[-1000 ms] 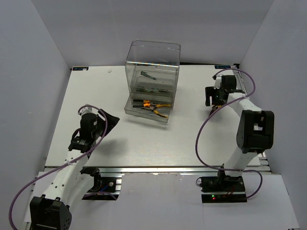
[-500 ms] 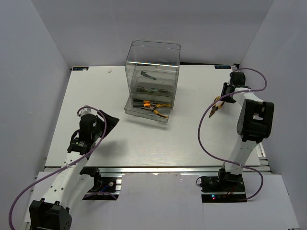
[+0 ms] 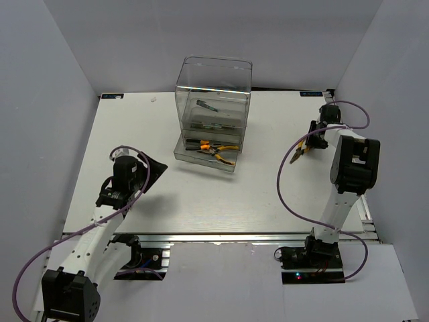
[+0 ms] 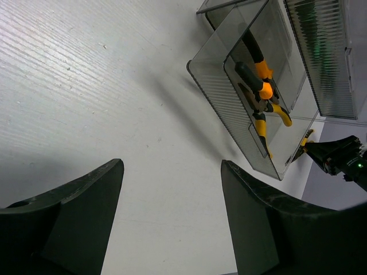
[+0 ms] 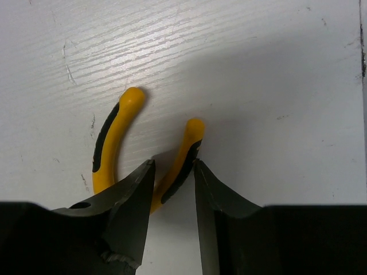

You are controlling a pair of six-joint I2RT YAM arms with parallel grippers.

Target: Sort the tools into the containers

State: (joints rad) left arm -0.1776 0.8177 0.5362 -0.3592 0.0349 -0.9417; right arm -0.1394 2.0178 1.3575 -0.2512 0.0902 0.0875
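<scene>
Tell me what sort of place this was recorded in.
Probably a lab robot cell: plain white walls box in a white table, the left arm and right arm are bolted at its near edge, and the props are a clear drawer cabinet and pliers.

A robotics lab test cell is shown. A white bench is boxed in on 3 sides by plain grey panels. Two arms, left arm & right arm, are bolted to an aluminium extrusion rail at the near edge. Purple cables are looped in the open, and small LEDs are lit on a bare black base unit. Very little is set out, e.g. a clear drawer cabinet & pliers.
</scene>
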